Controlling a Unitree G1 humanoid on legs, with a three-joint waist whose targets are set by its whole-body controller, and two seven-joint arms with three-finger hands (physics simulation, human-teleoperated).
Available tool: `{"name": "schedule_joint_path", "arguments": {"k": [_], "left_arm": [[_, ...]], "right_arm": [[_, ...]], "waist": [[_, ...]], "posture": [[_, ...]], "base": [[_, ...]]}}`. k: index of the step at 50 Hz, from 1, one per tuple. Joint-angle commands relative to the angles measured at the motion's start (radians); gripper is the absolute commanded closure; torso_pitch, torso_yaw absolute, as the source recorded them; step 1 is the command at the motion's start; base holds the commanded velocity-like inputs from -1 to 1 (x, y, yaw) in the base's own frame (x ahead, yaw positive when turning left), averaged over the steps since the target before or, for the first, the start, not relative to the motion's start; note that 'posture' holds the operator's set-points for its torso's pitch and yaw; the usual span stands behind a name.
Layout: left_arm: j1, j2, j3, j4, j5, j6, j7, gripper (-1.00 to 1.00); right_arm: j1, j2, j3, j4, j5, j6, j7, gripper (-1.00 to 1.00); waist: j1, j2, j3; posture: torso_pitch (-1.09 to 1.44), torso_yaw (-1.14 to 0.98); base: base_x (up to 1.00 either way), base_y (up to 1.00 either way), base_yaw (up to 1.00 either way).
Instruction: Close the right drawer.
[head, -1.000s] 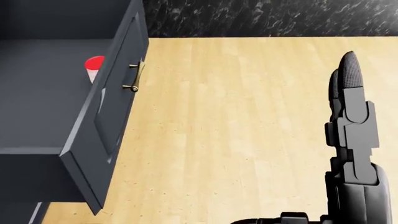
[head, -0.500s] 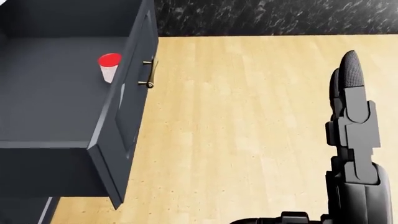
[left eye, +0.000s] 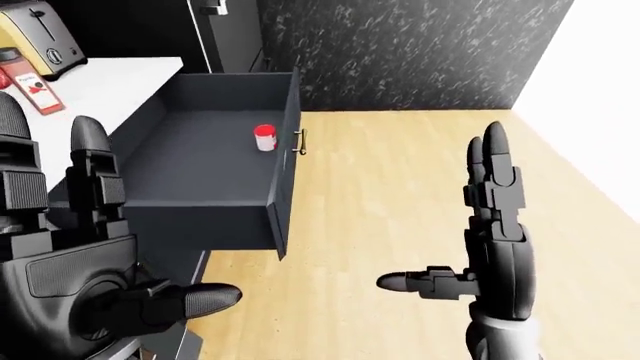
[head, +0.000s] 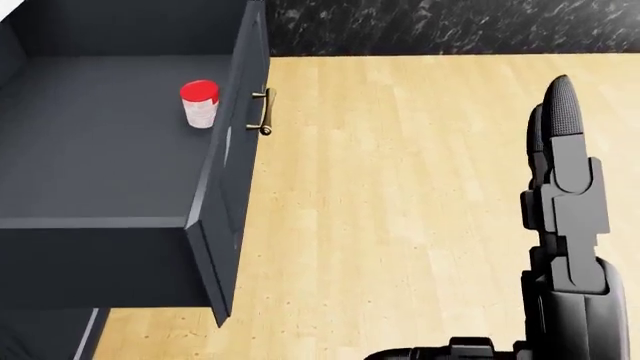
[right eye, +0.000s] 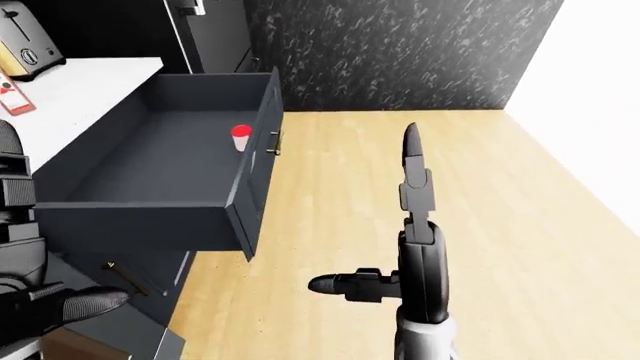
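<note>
— Where's the drawer (left eye: 215, 161)?

— Pulled fully out at the left, a red-capped cup (head: 200, 103) inside, brass handle (head: 262, 112) facing the floor. The right hand (left eye: 490, 225) is open, well apart; the left hand (left eye: 75, 247) is open too.

— Risk?

— A glancing push (fingers extended) could slip off the front panel — or topple the cup.

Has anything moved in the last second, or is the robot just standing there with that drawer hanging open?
In the head view the open dark grey drawer and the red-lidded cup inside it slid rightward together, so the camera moved, not the things. Nothing was grasped or released. The right hand stayed raised with fingers open, and the drawer stayed open.
</note>
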Motion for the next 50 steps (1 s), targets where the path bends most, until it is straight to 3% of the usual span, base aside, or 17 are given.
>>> {"name": "schedule_joint_path", "arguments": {"k": [1, 8, 10, 12, 13, 14, 21, 25, 26, 28, 31, 34, 36, 38, 39, 40, 50], "left_arm": [[-0.009, 0.012, 0.015, -0.029, 0.002, -0.022, 0.002, -1.0], [-0.009, 0.006, 0.016, -0.029, 0.003, -0.021, -0.003, -1.0], [-0.009, 0.0, 0.018, -0.029, 0.005, -0.02, -0.009, -1.0], [-0.009, -0.007, 0.019, -0.029, 0.008, -0.018, -0.017, -1.0], [-0.008, -0.01, 0.02, -0.029, 0.009, -0.019, -0.019, -1.0], [-0.008, -0.011, 0.02, -0.029, 0.01, -0.019, -0.021, -1.0], [-0.008, -0.017, 0.022, -0.029, 0.011, -0.018, -0.026, -1.0], [-0.008, -0.017, 0.024, -0.029, 0.009, -0.018, -0.027, -1.0], [-0.008, -0.018, 0.023, -0.029, 0.011, -0.018, -0.027, -1.0], [-0.009, -0.015, 0.024, -0.029, 0.008, -0.017, -0.025, -1.0], [-0.009, -0.007, 0.023, -0.029, 0.004, -0.018, -0.017, -1.0], [-0.012, -0.004, 0.022, -0.029, 0.004, -0.015, -0.014, -1.0], [-0.013, -0.002, 0.022, -0.029, 0.003, -0.013, -0.013, -1.0], [-0.015, 0.002, 0.022, -0.029, 0.0, -0.013, -0.008, -1.0], [-0.015, 0.003, 0.022, -0.029, 0.0, -0.013, -0.007, -1.0], [-0.014, 0.005, 0.021, -0.029, -0.001, -0.014, -0.006, -1.0], [-0.008, 0.003, 0.022, -0.029, 0.0, -0.019, -0.009, -1.0]], "right_arm": [[-0.008, 0.005, 0.007, -0.038, 0.002, -0.018, -0.005, -1.0], [-0.008, 0.004, 0.009, -0.034, 0.001, -0.02, -0.006, -1.0], [-0.009, 0.004, 0.009, -0.033, 0.0, -0.02, -0.006, -1.0], [-0.007, 0.004, 0.009, -0.034, 0.001, -0.021, -0.007, -1.0], [-0.007, 0.004, 0.007, -0.035, 0.003, -0.02, -0.007, -1.0], [-0.007, 0.005, 0.008, -0.033, 0.001, -0.021, -0.007, -1.0], [-0.007, 0.004, 0.007, -0.032, 0.002, -0.021, -0.006, -1.0], [-0.008, 0.005, 0.006, -0.034, 0.003, -0.019, -0.006, -1.0], [-0.005, 0.005, 0.008, -0.035, 0.0, -0.021, -0.007, -1.0], [-0.008, 0.005, 0.007, -0.034, 0.001, -0.019, -0.007, -1.0], [-0.007, 0.005, 0.007, -0.033, 0.001, -0.02, -0.007, -1.0], [-0.041, 0.014, -0.002, -0.341, 0.012, 0.29, 0.1, -1.0], [-0.04, 0.012, 0.0, -0.346, 0.012, 0.3, 0.1, -1.0], [-0.048, 0.012, 0.008, -0.365, 0.001, 0.329, 0.105, -1.0], [-0.053, 0.012, 0.01, -0.367, -0.001, 0.337, 0.104, -1.0], [-0.055, 0.011, 0.01, -0.368, 0.0, 0.342, 0.104, -1.0], [-0.038, 0.008, -0.015, -0.318, 0.025, 0.278, 0.1, -1.0]], "waist": [[0.007, -0.01, -0.008], [0.008, 0.037, 0.001], [0.006, 0.073, -0.002], [0.011, 0.149, -0.028], [0.023, 0.094, -0.005], [0.017, 0.107, -0.001], [0.015, 0.041, -0.002], [0.011, -0.044, -0.02], [-0.001, -0.005, -0.008], [0.005, -0.015, -0.007], [0.008, 0.003, -0.01], [0.01, 0.037, 0.0], [0.006, 0.077, 0.001], [0.01, 0.15, -0.023], [0.022, 0.096, -0.002], [0.014, 0.11, 0.0], [0.014, 0.0, -0.006]], "posture": [[0.0, 0.0], [0.0, 0.0], [0.0, 0.0], [0.0, 0.0], [0.0, 0.0], [0.0, 0.0], [0.0, 0.0], [0.0, 0.0], [0.0, 0.0], [0.0, 0.0], [0.0, 0.0], [0.0, 0.0], [0.0, 0.0], [0.0, 0.0], [0.0, 0.0], [0.0, 0.0], [0.0, 0.0]], "base": [[0.01, 0.13, 0.0], [0.01, 0.13, 0.0], [0.01, 0.13, 0.0], [0.01, 0.12, 0.0], [0.02, 0.13, 0.0], [0.02, 0.13, 0.0], [0.01, 0.13, 0.0], [0.01, 0.13, 0.0], [0.02, 0.12, 0.0], [0.01, 0.13, 0.0], [0.01, 0.13, 0.0], [0.01, 0.13, 0.0], [0.02, 0.12, 0.0], [0.02, 0.13, 0.0], [0.02, 0.12, 0.0], [0.02, 0.13, 0.0], [0.01, 0.12, 0.0]]}}
